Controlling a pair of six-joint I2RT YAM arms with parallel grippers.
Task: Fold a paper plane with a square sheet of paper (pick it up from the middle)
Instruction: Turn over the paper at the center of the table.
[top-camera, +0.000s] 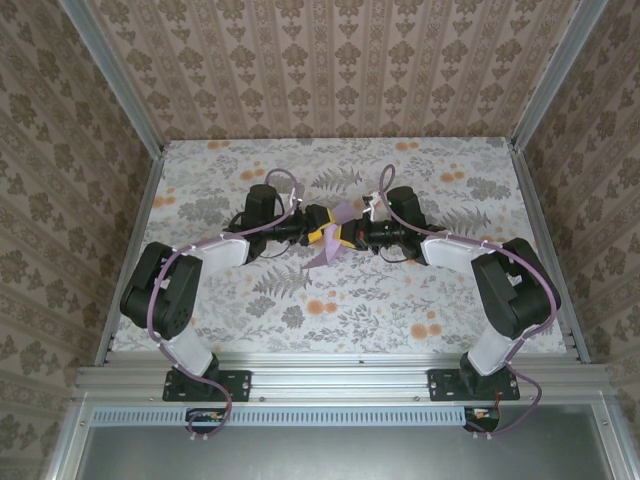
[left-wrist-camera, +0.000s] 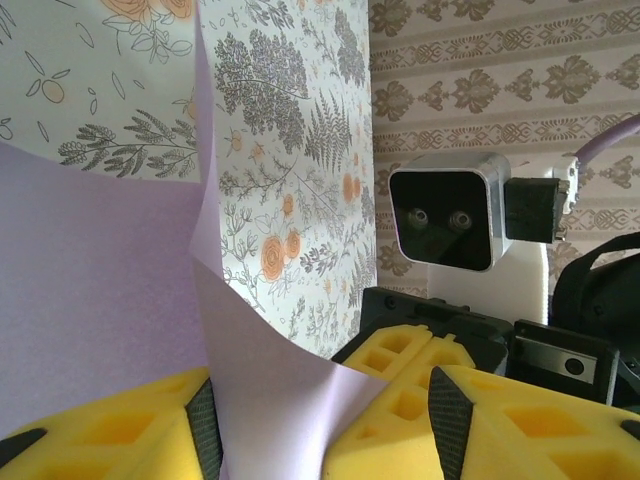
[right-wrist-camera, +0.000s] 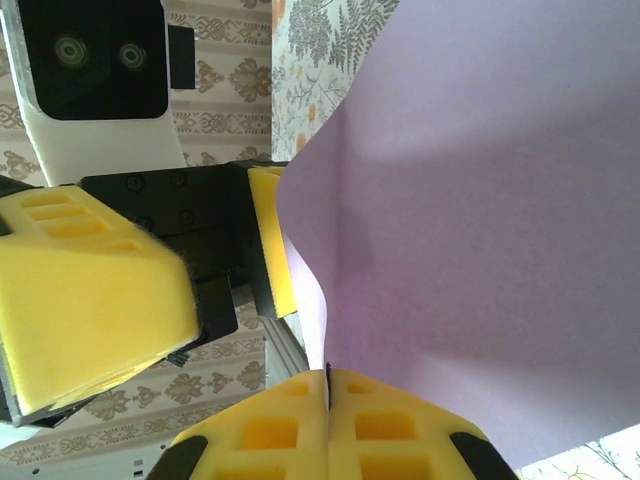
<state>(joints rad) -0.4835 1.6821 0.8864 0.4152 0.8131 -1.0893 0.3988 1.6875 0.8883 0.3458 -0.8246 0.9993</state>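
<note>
- the floral tabletop (top-camera: 400, 300) spreads under everything, and my two arms reach in from the near edge and meet nose to nose over its middle.
- my left arm (top-camera: 210, 250) comes in from the left and my right arm (top-camera: 462, 248) from the right, with both forearms lying low and nearly level.
- the lilac sheet of paper (top-camera: 324, 254) hangs in the air between my two claws, lifted off the table. one corner sticks up above them and another points down toward me.
- from my right wrist the sheet rises as a broad curved wall that bends over to the right. from my left wrist it stands on edge with a soft fold down its length.
- my right claw (right-wrist-camera: 327, 400) is pressed fully closed. the lower edge of the sheet sits in the seam between its yellow pads, so this claw is what holds the paper up.
- my left claw (top-camera: 322, 237) stands about half open, its fingers (right-wrist-camera: 90, 300) clearly apart. the sheet drops through the gap between them, close beside one finger, and i cannot tell whether it touches.
- the closed tips of my right claw (left-wrist-camera: 395, 385) poke in between my left claw's spread pads (left-wrist-camera: 100, 435), just beside the paper.
</note>
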